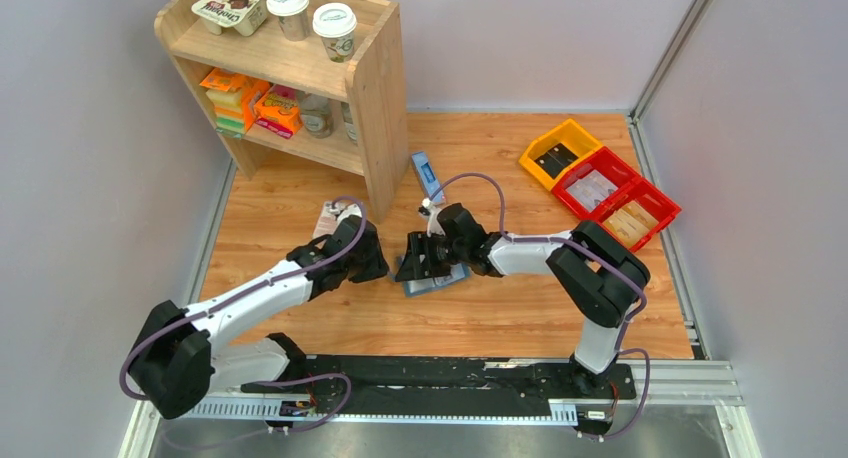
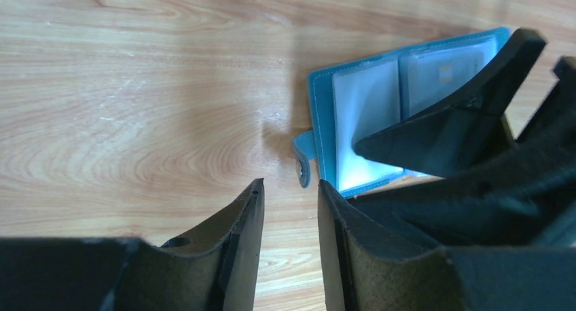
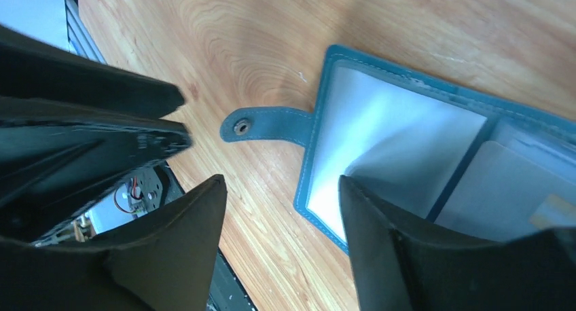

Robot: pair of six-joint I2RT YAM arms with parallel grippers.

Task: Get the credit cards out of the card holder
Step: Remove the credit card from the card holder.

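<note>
The teal-blue card holder (image 1: 440, 282) lies open flat on the wooden table. Its pale inner pockets (image 3: 387, 127) face up and its closure tab (image 3: 265, 125) sticks out to the side. A card with a gold chip (image 2: 443, 70) sits in the far pocket, also seen in the right wrist view (image 3: 506, 189). My right gripper (image 3: 282, 178) is open and empty, one finger over the holder's near pocket, the other over bare wood. My left gripper (image 2: 291, 183) is open with a narrow gap and empty, its tips just short of the tab (image 2: 303, 156). The two grippers (image 1: 385, 266) (image 1: 412, 262) nearly meet.
A wooden shelf (image 1: 375, 98) with cups and snack packs stands at the back left. A narrow blue-and-white box (image 1: 427, 175) lies beside it. A pink-and-white pack (image 1: 328, 218) lies by my left arm. Yellow and red bins (image 1: 600, 183) sit at the right.
</note>
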